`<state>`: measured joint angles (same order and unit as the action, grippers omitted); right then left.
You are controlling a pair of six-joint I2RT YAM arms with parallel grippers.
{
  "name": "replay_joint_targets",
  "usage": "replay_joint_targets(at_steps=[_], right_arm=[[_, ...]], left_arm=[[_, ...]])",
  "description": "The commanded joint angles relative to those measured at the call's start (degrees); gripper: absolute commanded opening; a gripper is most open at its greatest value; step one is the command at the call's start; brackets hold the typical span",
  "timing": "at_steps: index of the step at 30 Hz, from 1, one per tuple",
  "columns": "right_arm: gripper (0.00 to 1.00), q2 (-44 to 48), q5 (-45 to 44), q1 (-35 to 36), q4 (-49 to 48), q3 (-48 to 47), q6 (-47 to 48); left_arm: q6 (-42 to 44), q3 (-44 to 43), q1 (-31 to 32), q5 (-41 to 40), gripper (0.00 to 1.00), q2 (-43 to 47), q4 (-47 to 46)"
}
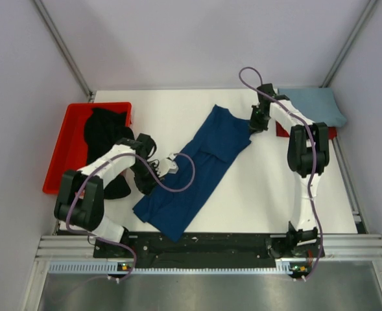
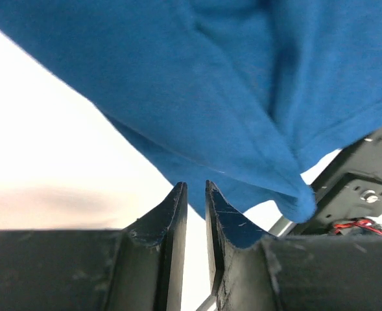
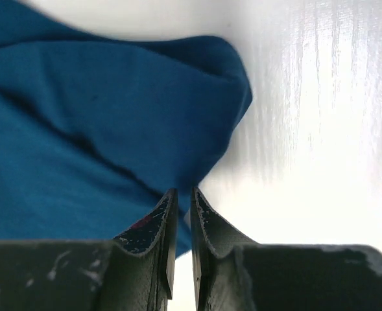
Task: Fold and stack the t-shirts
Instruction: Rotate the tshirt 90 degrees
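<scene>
- Wrist views: left gripper (image 2: pixel 196 188) released, right gripper (image 3: pixel 183 193) just closed, jaws barely parted, navy t-shirt (image 2: pixel 229 97) just beyond their tips.
- Only top view: black t-shirt (image 1: pixel 103 129) in red tray (image 1: pixel 61 155), behind left gripper.

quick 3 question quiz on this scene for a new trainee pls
1. True or false: the black t-shirt lies in the red tray.
2. The blue t-shirt is: A bunched up in the tray, B spread diagonally on the table between the arms, C stacked on the black one.
3. Fill in: the pale grey-blue t-shirt sits at the table's far ____ corner.
Key: 1 true; 2 B; 3 right.
</scene>
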<state>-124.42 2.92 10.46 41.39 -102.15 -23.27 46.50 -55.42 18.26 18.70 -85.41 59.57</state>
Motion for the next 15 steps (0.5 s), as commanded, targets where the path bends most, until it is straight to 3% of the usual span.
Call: replay_joint_targets(at_steps=[1,3,6,9,12,15], right_arm=[[0.13,-5.5,4.5,-1.2,0.4,-1.4,-3.3],[0.13,-10.3,6.6,-1.7,0.4,-5.0,-4.4],[0.14,-16.4,10.3,-2.5,0.4,-13.5,-6.8],[0.14,-23.3,13.8,-2.8,-1.5,-26.8,-10.0],[0.16,-27.4,19.0,-2.9,-11.2,-33.2,-15.6],[0.29,-27.8,23.4,-3.0,-21.9,-34.7,-19.8]], left_arm=[[-3.1,-0.8,-1.6,-8.0,0.22,-5.8,-5.3],[-3.6,0.7,-1.3,-8.8,0.22,-7.4,-6.2],[-3.6,1.5,1.1,-3.9,0.22,-8.9,-5.5],[-3.7,1.0,7.6,1.8,0.23,-9.6,-5.8],[-3.8,-2.0,15.3,7.7,0.24,-11.8,-5.1],[-2.7,-7.0,20.5,11.7,0.26,-13.7,-2.9]])
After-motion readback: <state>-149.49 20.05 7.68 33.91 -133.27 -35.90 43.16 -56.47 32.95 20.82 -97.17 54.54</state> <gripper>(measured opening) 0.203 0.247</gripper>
